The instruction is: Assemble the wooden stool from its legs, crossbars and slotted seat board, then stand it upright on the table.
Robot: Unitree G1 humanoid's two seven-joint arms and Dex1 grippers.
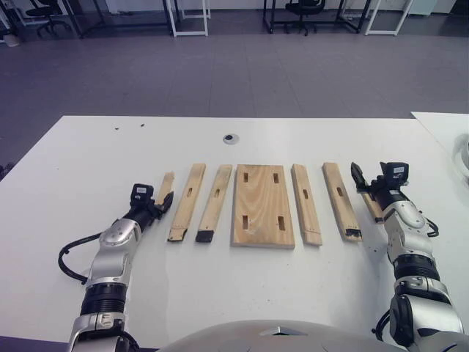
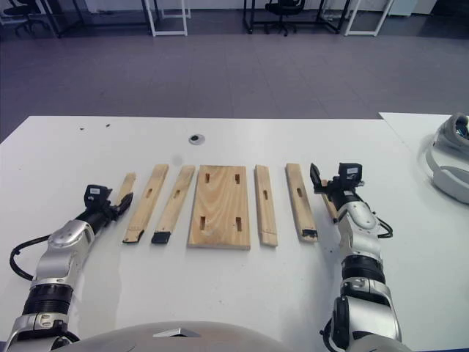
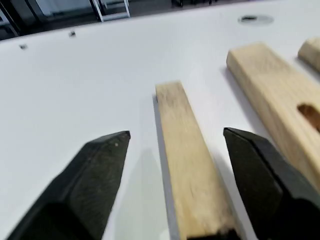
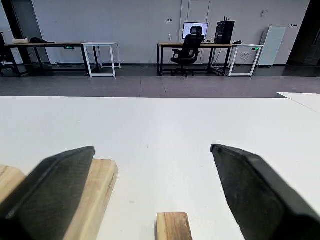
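Observation:
The slotted seat board (image 1: 262,205) lies flat at the table's middle. Two slotted legs (image 1: 187,202) (image 1: 215,202) lie to its left and two more (image 1: 306,203) (image 1: 341,199) to its right. A short crossbar (image 3: 192,165) lies at the far left, and my left gripper (image 3: 176,133) is open with one finger on each side of its near end. Another crossbar (image 4: 172,226) lies at the far right. My right gripper (image 4: 152,150) is open just above the table over that crossbar's far end, beside the outer right leg (image 4: 97,195).
A small dark grommet (image 1: 231,138) sits in the table behind the parts. A white headset (image 2: 448,158) rests on a neighbouring table at the right. Bare table surface (image 1: 88,169) stretches to the left and behind the row of parts.

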